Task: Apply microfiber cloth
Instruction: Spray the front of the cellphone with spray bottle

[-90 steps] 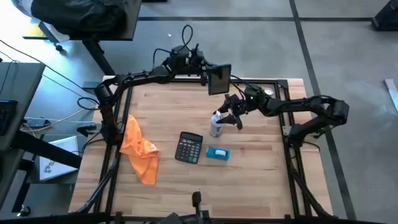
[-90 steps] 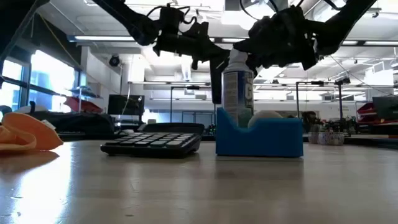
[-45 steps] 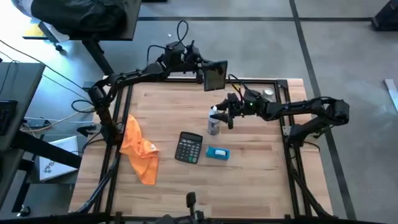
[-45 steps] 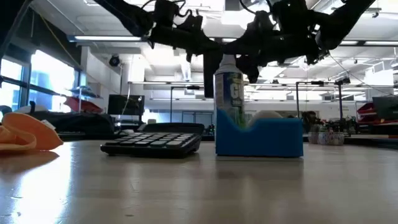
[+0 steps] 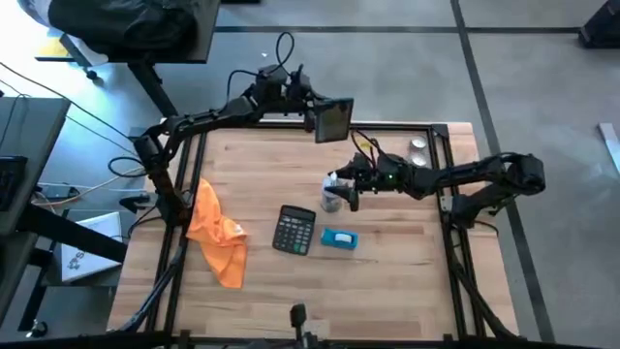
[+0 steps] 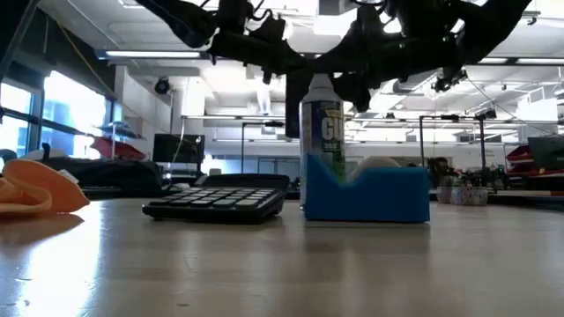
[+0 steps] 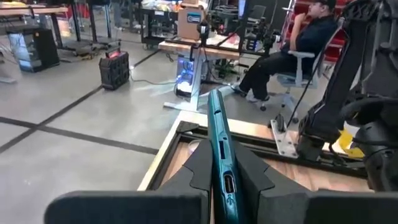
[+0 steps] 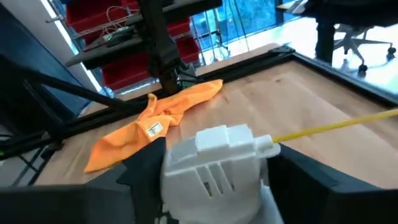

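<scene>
The orange microfiber cloth [image 5: 215,233] lies crumpled near the table's left edge, also seen as the cloth [image 8: 155,121] and the cloth [image 6: 35,189]; no gripper touches it. My right gripper [image 5: 345,190] is at the table's middle, shut on a white-headed spray bottle [image 5: 332,196]. My left gripper [image 5: 308,105] is above the table's far edge, shut on a flat teal slab [image 5: 334,118]. My left gripper pinches the teal slab's near edge [image 7: 225,186] between its two fingers. The slab stands on edge, pointing away from the fingers, lifted clear of the table. My right gripper has the spray bottle's upper body [image 8: 214,190], just below the white spray head, between its two fingers. They come level from the table's right side. The bottle [image 6: 322,132] stands upright; the blue box hides its base.
A black calculator [image 5: 294,231] and a small blue-and-white box [image 5: 339,238] lie just in front of the bottle. Two small round metal pieces [image 5: 418,147] sit at the far right. A person [image 7: 292,50] sits beyond the table's right edge.
My right gripper has carried the spray bottle a little toward the table's left edge, and the bottle now stands straighter. My left gripper, with the teal slab, has shifted slightly toward the left and far edge.
</scene>
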### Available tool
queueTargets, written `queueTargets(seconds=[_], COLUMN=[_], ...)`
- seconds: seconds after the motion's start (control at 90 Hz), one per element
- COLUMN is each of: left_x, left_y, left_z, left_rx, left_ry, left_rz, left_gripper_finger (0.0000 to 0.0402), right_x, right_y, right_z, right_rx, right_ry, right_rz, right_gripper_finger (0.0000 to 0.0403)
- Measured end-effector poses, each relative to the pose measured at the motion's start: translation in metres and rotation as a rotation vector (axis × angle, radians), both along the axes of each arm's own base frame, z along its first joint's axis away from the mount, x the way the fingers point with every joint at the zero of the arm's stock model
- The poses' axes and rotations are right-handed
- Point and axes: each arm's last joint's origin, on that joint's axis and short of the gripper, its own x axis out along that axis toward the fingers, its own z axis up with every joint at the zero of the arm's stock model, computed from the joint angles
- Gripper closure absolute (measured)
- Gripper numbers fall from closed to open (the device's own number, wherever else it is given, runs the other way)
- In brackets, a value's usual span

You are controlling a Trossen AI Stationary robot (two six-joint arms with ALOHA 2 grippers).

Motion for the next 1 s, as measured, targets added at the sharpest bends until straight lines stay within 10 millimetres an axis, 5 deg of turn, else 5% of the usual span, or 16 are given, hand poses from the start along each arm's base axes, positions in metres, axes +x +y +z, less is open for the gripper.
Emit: queueTargets(seconds=[0.156, 0.556, 0.844, 1.0], left_x=[0.0015, 0.0014, 0.0014, 0.0014], left_y=[-0.0023, -0.002, -0.002, -0.002], left_z=[0.0003, 0.0, 0.0, -0.0001], left_rx=[0.01, 0.008, 0.009, 0.009], left_ry=[-0.002, 0.0, 0.001, 0.001], left_rz=[-0.008, -0.007, -0.007, -0.007], left_gripper_finger=[0.0392, 0.0392, 0.0392, 0.0392], right_x=[0.0, 0.0012, 0.0014, 0.0014], right_y=[0.0003, -0.0005, -0.001, -0.001], right_z=[-0.0007, 0.004, 0.0054, 0.0056], right_rx=[0.007, -0.035, 0.011, 0.02], right_ry=[0.006, -0.042, -0.054, -0.055], right_rz=[0.008, -0.002, -0.038, -0.038], right_gripper_finger=[0.0103, 0.0099, 0.0219, 0.022])
